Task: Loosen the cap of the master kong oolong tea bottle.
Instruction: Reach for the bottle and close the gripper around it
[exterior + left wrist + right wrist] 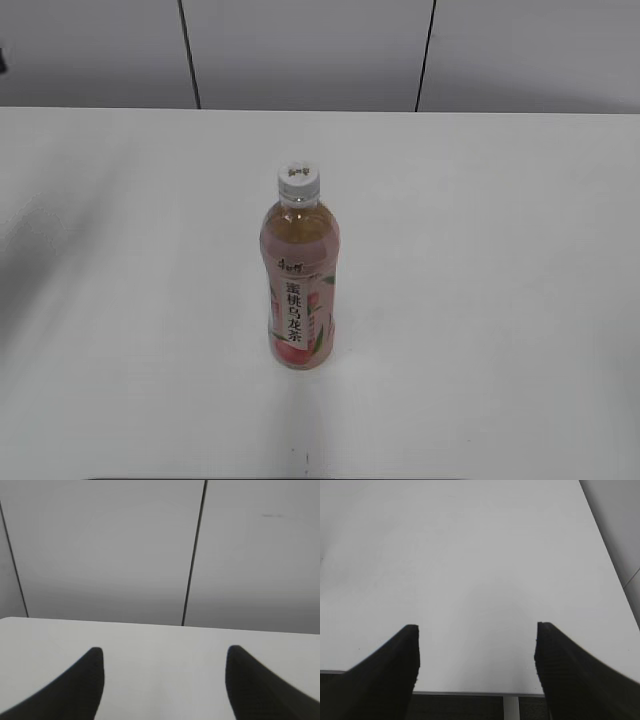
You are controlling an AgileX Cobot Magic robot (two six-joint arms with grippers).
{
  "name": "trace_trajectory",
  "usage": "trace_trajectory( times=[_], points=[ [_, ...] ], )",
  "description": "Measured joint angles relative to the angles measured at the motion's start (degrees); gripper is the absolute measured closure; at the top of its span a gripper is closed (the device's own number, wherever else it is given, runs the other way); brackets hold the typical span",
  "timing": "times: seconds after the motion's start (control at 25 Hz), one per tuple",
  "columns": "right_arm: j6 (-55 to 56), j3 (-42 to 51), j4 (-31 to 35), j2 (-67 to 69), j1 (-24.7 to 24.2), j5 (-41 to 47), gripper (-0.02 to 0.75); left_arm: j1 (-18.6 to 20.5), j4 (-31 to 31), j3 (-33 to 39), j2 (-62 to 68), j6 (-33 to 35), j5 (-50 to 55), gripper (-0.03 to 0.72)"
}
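We see the master kong oolong tea bottle (299,290) upright mid-table, nearly full, so probably heavy and steady, though its smooth plastic may slip. We would clamp the labelled body and pinch the ribbed cap (299,180) at twelve o'clock. Our left gripper (165,662) and right gripper (477,640) are spread, holding nothing; neither wrist view shows the bottle, so it is seemingly well apart.

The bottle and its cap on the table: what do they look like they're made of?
The bottle looks like thin clear plastic: amber tea shows through above a glossy pink printed label. The cap seems to be white matte plastic, with fine ribs around its side. The table has a smooth white matte top, maybe laminate; that can't be told for sure.
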Motion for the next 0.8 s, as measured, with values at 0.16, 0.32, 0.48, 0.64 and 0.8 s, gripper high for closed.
trace_trajectory(
  times=[0.16, 0.32, 0.48, 0.64, 0.8],
  points=[
    [0.00, 0.00, 0.00, 0.00, 0.00, 0.00, 0.192, -3.64, 2.10, 0.00, 6.09, 0.00, -6.38, 0.220],
    [0.00, 0.00, 0.00, 0.00, 0.00, 0.00, 0.192, -6.55, 4.38, 0.00, 12.41, 0.00, -11.74, 0.220],
    [0.00, 0.00, 0.00, 0.00, 0.00, 0.00, 0.192, -6.87, 4.98, 0.00, 19.87, -1.41, -16.74, 0.220],
    [0.00, 0.00, 0.00, 0.00, 0.00, 0.00, 0.192, -6.87, 9.02, 0.00, 26.33, -7.31, -22.06, 0.220],
    [0.00, 0.00, 0.00, 0.00, 0.00, 0.00, 0.192, -6.87, 15.89, 2.84, 29.02, -12.41, -30.26, 0.220]
  ],
)
